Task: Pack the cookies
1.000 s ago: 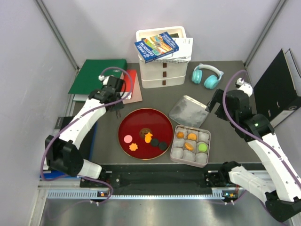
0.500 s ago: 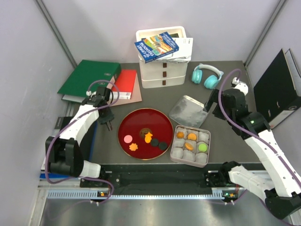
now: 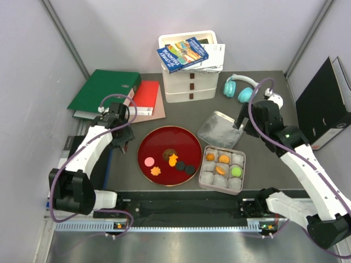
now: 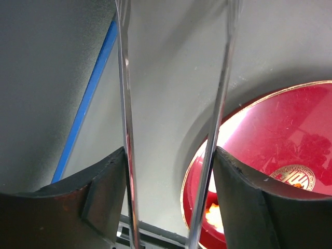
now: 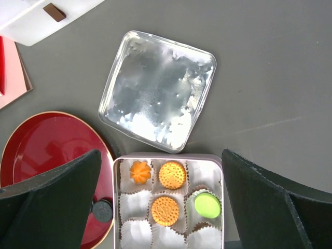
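Entry, mid-task: you are working at somewhat under the halfway mark, by my reading. Four of the cookies (image 5: 165, 209) are sitting in the paper cups (image 5: 134, 203) of the open tin (image 3: 242, 164): three orange and one green, partly filling the far and middle rows, while the near row is showing only paper. Six more are lying loose on the red plate (image 3: 159, 141), just left of the tin (one pink, two orange, three dark ones, as far as the overhead view resolves them). The lid (image 3: 219, 130) is lying on the table (image 5: 270, 78) just beyond the tin, apart from it, so closing is not yet done. The left gripper (image 3: 124, 141) is hanging over bare table just beside the plate's left rim; its clear fingers (image 4: 124, 129) are standing apart with nothing between them. The right gripper (image 5: 161, 154) is hovering above the lid and tin, fingers spread wide and carrying nothing. Neither arm is holding a cookie, so what is remaining looks like six transfers from plate to cups, then probably the lid.
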`<state>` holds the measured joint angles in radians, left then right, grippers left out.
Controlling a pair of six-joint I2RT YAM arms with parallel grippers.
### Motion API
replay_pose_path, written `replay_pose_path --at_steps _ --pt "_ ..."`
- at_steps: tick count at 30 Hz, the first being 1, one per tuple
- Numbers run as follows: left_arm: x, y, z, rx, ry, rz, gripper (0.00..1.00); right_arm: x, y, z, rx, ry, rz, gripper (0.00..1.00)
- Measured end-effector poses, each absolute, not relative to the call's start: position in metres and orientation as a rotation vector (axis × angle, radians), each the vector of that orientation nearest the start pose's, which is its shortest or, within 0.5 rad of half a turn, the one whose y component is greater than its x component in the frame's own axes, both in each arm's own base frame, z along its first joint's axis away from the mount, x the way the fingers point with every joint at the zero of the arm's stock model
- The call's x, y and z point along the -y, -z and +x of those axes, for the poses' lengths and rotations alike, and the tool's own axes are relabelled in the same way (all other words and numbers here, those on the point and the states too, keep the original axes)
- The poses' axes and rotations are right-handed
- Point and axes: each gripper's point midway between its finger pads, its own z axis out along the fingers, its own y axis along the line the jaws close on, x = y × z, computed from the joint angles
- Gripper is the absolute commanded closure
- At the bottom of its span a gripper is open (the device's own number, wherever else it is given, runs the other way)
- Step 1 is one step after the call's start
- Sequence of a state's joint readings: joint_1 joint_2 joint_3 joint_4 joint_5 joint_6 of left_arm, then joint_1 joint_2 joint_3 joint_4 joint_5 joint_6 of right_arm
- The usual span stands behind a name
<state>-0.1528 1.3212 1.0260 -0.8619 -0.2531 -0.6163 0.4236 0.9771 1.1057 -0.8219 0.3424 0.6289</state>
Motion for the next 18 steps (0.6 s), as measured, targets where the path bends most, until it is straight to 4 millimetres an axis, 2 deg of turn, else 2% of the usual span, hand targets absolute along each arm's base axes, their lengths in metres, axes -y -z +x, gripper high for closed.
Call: replay_pose_path --at_steps 6,13,18 --pt "0.021 -0.113 0.271 -2.584 -0.104 -0.673 0.29 -0.085 -0.234 0.273 -2.202 -0.187 0.403 0.01" --pt "0.021 -0.089 0.250 -2.658 -0.123 -0.675 0.29 -0.085 -0.233 0.273 -2.205 -0.184 0.403 0.01" --pt "0.024 -0.097 0.250 -2.633 -0.086 -0.671 0.29 -0.086 -0.230 0.276 -2.217 -0.175 0.384 0.01"
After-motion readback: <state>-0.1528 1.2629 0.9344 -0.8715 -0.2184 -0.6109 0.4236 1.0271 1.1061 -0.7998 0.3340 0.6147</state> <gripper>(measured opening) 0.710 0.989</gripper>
